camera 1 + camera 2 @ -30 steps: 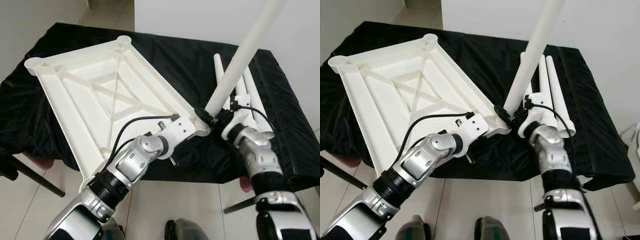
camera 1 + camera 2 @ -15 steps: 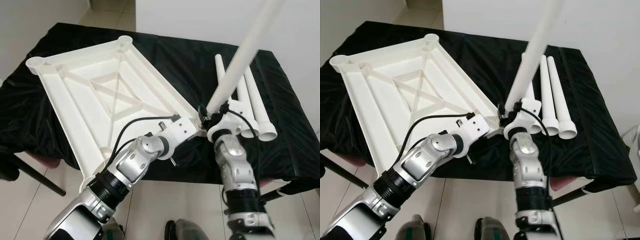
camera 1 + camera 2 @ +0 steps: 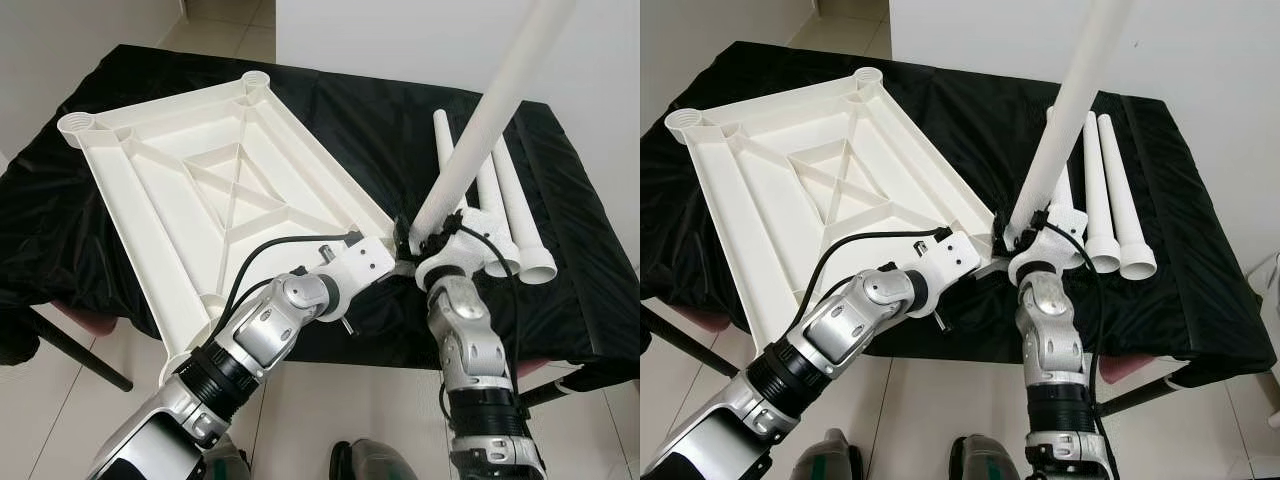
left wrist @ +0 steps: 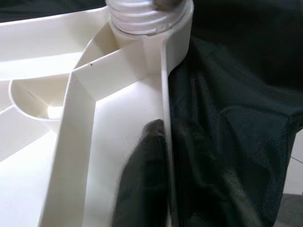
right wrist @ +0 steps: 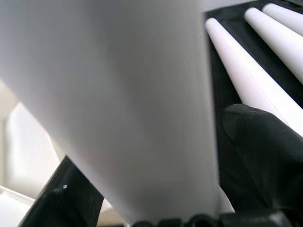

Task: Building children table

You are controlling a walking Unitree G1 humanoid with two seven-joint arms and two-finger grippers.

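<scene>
While my left tool [image 4: 161, 189] pinches the tabletop [image 3: 190, 190] rim, my right tool [image 3: 425, 243] clamps a table leg [image 3: 480, 130] at the corner socket [image 4: 142, 19].

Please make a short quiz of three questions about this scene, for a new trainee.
1. True or false: the white tabletop lies upside down on the black cloth, ribs facing up.
2. How many spare legs lie on the cloth beside the held leg? A) one B) three C) five
3. Fill in: the left gripper pinches the tabletop's ____, while the right gripper holds the leg at the near corner socket.

Key: 1 true; 2 B; 3 rim.
</scene>
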